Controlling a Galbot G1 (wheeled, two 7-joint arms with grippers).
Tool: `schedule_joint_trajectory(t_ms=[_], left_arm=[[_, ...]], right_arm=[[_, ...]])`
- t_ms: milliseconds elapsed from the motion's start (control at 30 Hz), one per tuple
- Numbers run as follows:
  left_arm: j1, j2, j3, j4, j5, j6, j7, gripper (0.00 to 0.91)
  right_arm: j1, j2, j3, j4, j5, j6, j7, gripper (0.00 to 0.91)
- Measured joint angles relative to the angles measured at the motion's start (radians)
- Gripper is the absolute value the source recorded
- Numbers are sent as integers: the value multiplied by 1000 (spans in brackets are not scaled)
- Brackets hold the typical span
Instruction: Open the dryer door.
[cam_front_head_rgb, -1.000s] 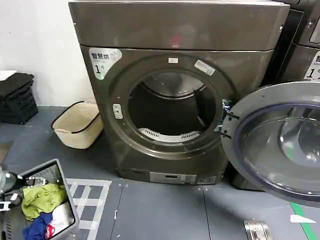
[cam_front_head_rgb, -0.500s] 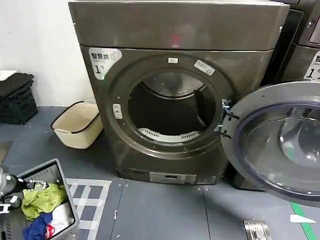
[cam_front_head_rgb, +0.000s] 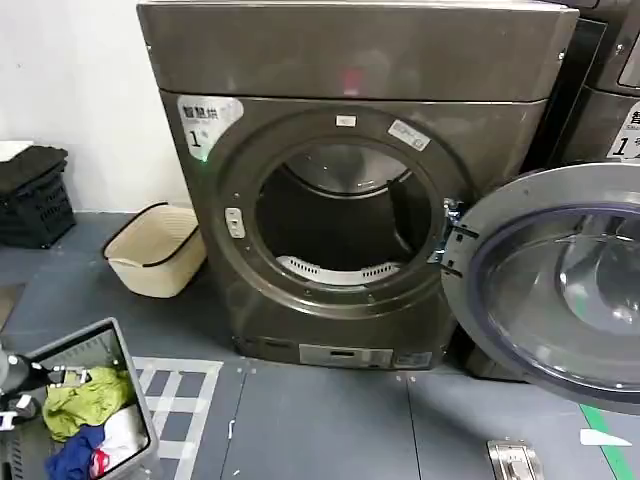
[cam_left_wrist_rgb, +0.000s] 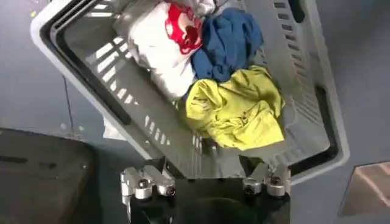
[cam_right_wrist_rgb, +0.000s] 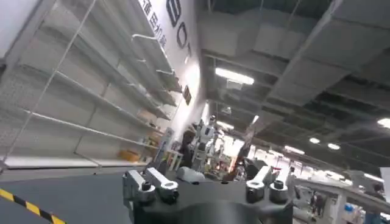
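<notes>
Hovering over one grey basket (cam_left_wrist_rgb: 317, 109) of clothes at near left, the left end effector (cam_left_wrist_rgb: 204, 182) is seen released, grasping nothing. The right end effector (cam_right_wrist_rgb: 207, 185) is likewise released. Farther right, the one door (cam_front_head_rgb: 560, 285) is swung fully open; it is judged heavy, rigid, slippery at the rim, glass fragile.

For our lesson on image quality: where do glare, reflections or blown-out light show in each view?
Head view: the open dryer door carries pale reflections in its glass, and the drum is dark inside. Left wrist view: even light on the laundry basket, no glare. Right wrist view: ceiling lights are blown out.
</notes>
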Motion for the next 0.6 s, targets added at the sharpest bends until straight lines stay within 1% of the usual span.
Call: schedule_joint_trajectory(t_ms=[600], left_arm=[[-2,0,5,21,-4,0,-2,907]], right_arm=[[7,2,-6,-2,-12,8,-9,907]])
